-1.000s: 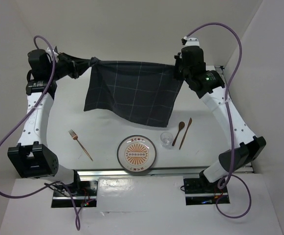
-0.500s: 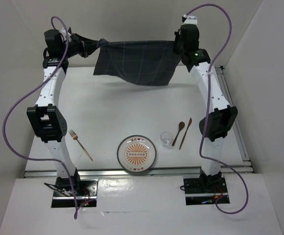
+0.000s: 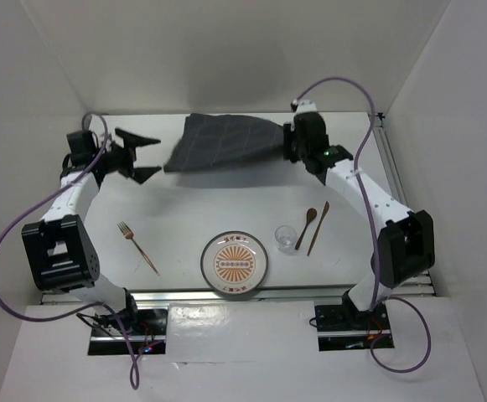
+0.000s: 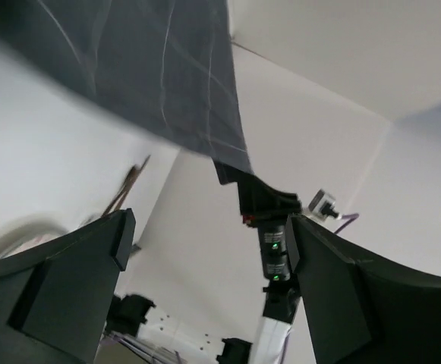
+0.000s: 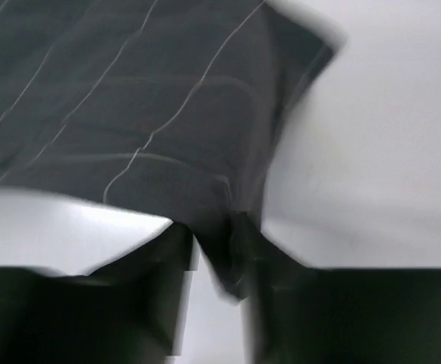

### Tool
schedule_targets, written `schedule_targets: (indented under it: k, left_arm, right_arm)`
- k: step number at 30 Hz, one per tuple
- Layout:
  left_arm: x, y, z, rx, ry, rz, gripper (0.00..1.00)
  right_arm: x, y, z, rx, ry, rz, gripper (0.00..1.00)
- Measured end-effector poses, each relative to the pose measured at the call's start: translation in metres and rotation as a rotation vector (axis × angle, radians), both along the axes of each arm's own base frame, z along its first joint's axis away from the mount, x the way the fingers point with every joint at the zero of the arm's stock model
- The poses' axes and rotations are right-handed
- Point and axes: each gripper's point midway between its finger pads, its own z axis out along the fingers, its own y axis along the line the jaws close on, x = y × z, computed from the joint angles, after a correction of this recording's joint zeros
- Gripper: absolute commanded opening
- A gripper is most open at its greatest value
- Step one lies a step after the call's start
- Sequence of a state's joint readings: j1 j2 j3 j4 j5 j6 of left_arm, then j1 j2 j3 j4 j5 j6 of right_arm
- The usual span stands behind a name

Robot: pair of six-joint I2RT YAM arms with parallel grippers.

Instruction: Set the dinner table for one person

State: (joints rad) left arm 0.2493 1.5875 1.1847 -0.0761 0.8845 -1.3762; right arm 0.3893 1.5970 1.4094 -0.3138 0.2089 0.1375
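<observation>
The dark grey checked cloth (image 3: 222,142) hangs over the back of the white dinner table (image 3: 184,209), its left edge loose and blurred. My left gripper (image 3: 158,156) is open and empty just left of that edge, and in the left wrist view the cloth (image 4: 152,68) lies beyond its spread fingers (image 4: 68,288). My right gripper (image 3: 287,146) is at the cloth's right corner. In the blurred right wrist view that corner (image 5: 231,250) sits between the parted jaws of the right gripper (image 5: 220,254), with a white gap beside it.
Near the front edge lie a patterned plate (image 3: 235,264), a copper fork (image 3: 138,247) to its left, and a small glass (image 3: 286,237), a wooden spoon (image 3: 309,226) and a knife (image 3: 318,228) to its right. White walls enclose the table.
Both arms came down and forward from holding the cloth stretched high at the back. The left gripper let go of its corner and opened. The right jaws parted.
</observation>
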Motion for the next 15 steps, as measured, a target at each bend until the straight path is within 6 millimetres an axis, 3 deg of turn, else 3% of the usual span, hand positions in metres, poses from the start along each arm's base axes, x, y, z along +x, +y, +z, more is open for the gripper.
schedule_targets:
  k: [3, 5, 6, 7, 8, 9, 10, 11, 13, 14, 15]
  left_arm:
    - [-0.040, 0.018, -0.051, 0.015, 0.159, 0.042, 1.00]
    - [-0.055, 0.026, -0.071, 0.042, 0.224, 0.058, 0.98]
    - [-0.057, 0.028, -0.075, 0.063, 0.238, 0.058, 0.92]
    - [-0.057, 0.029, -0.076, 0.091, 0.236, 0.050, 0.80]
    - [-0.055, 0.027, -0.075, 0.126, 0.231, 0.038, 0.50]
    - [-0.051, 0.025, -0.072, 0.165, 0.216, 0.019, 0.30]
    - [-0.043, 0.022, -0.066, 0.209, 0.188, -0.007, 0.17]
    - [-0.033, 0.019, -0.060, 0.253, 0.153, -0.030, 0.05]
    - [-0.011, 0.013, -0.056, 0.346, 0.108, -0.065, 0.08]
    - [-0.001, 0.010, -0.060, 0.388, 0.097, -0.082, 0.19]
    - [0.008, 0.008, -0.066, 0.421, 0.100, -0.091, 0.36]
  right_arm:
    - [-0.049, 0.015, -0.063, -0.040, 0.145, 0.077, 0.86]
    - [-0.076, 0.021, -0.096, -0.070, 0.239, 0.119, 0.92]
    - [-0.087, 0.024, -0.107, -0.080, 0.278, 0.136, 0.92]
    - [-0.093, 0.024, -0.113, -0.086, 0.302, 0.142, 0.92]
    - [-0.096, 0.022, -0.116, -0.087, 0.318, 0.136, 0.88]
    - [-0.096, 0.021, -0.115, -0.082, 0.321, 0.127, 0.84]
    - [-0.095, 0.019, -0.113, -0.072, 0.321, 0.113, 0.76]
    - [-0.093, 0.017, -0.110, -0.063, 0.322, 0.101, 0.49]
    - [-0.087, 0.012, -0.101, -0.018, 0.332, 0.064, 0.20]
    - [-0.082, 0.010, -0.097, 0.014, 0.340, 0.041, 0.00]
    - [-0.074, 0.005, -0.092, 0.052, 0.349, 0.012, 0.00]
